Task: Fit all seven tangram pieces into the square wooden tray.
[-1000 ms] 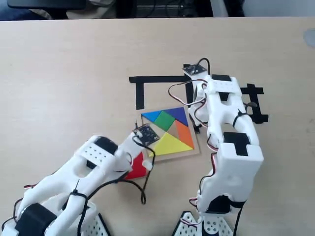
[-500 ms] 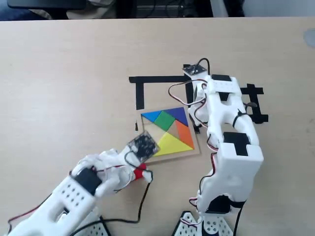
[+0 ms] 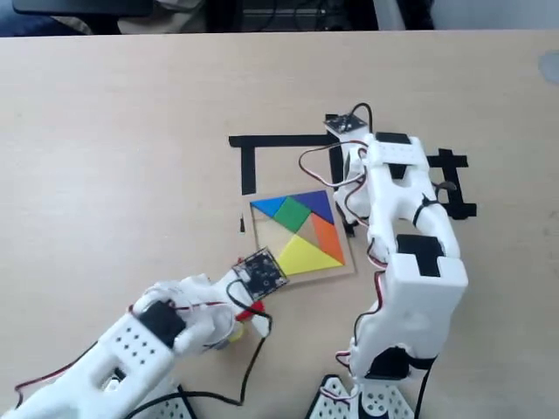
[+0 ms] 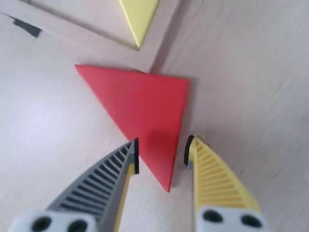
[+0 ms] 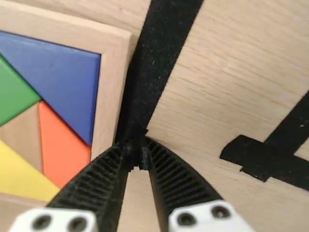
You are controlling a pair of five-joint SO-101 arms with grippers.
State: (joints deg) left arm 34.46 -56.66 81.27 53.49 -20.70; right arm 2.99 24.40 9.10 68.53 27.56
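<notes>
Wooden square tray (image 3: 325, 271), centre frame, holds blue, green and orange pieces and a yellow triangle (image 3: 301, 256). Flat red triangle (image 4: 145, 104) lies on the worktop (image 3: 131, 131) off its lower-left corner. Left arm has withdrawn toward lower left. Left claw (image 4: 161, 150) is open, straddling the red triangle. Right claw (image 5: 140, 150) is closed, empty, at a black tape strip (image 5: 159, 58).

Red triangle (image 4: 145, 111) lies flat just outside wooden tray (image 4: 158, 46).

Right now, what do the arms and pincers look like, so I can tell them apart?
Left arm and right arm: white shells, black servo blocks, thin cables. Left pincer: one grey ribbed finger, one yellow, black tips. Right pincer: both fingers black.
</notes>
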